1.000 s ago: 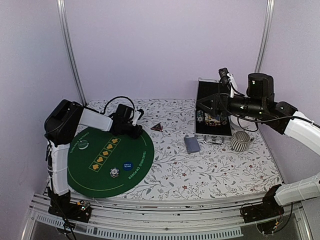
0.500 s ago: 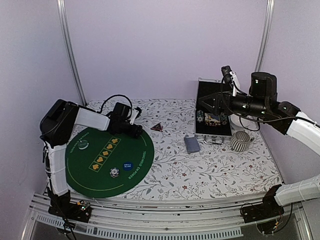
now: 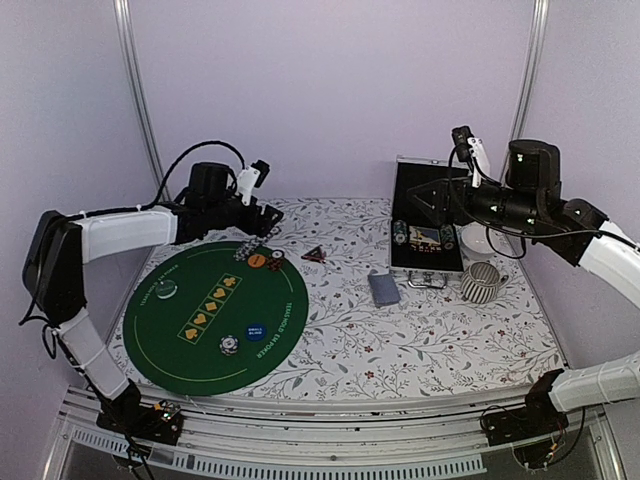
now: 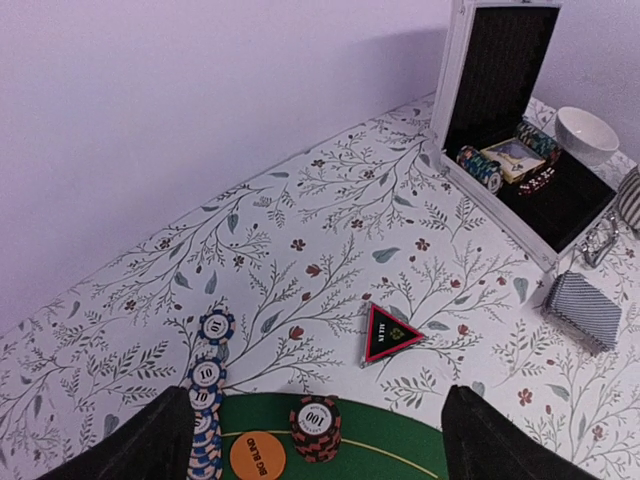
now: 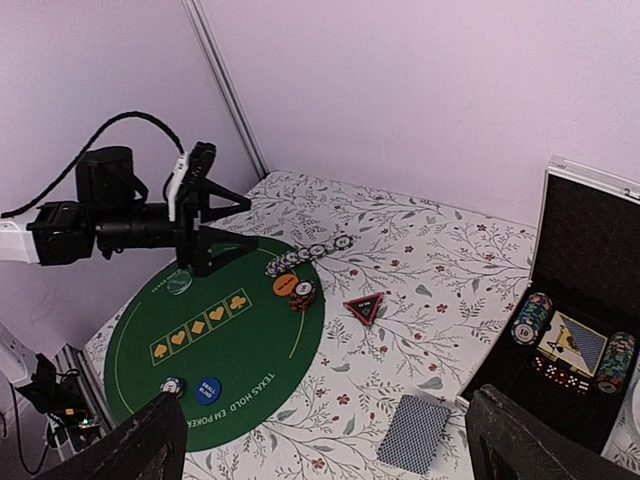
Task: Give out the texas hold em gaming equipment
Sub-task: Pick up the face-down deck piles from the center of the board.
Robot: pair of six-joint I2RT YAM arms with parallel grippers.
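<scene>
Lifted and drawn back from the far edge of the green mat (image 3: 170, 340), the left tool (image 5: 245, 226) is now being held above the bench (image 4: 330, 200). Its fingers are spread wide and nothing is being gripped. Directly below it, at the mat's rim, an orange disc (image 4: 257, 455) and a short stack of dark red-striped chips (image 4: 315, 428) are being left side by side. Just to the tool's left, a fanned row of blue-and-white chips (image 4: 207, 375) is lying from the mat out onto the bench. Just beyond the stack, the triangular marker (image 4: 392, 333) is lying flat, apart from the mat.

This is being judged as one delivery finished, with that edge of the mat supplied and more distributing being left to do. Farther ahead and to the tool's right, the deck of cards (image 4: 587, 310) is lying face down beside the open case (image 4: 500, 60), where spare chips (image 4: 478, 165) are being kept. The right tool (image 5: 327, 400) is hanging over that case, equally wide open and empty.

The row's near end is being hidden by the left tool's own finger, and the orange disc is being cut off by the wrist view's lower edge. A small pale object (image 3: 165, 290) on the mat is too small to be identified.
</scene>
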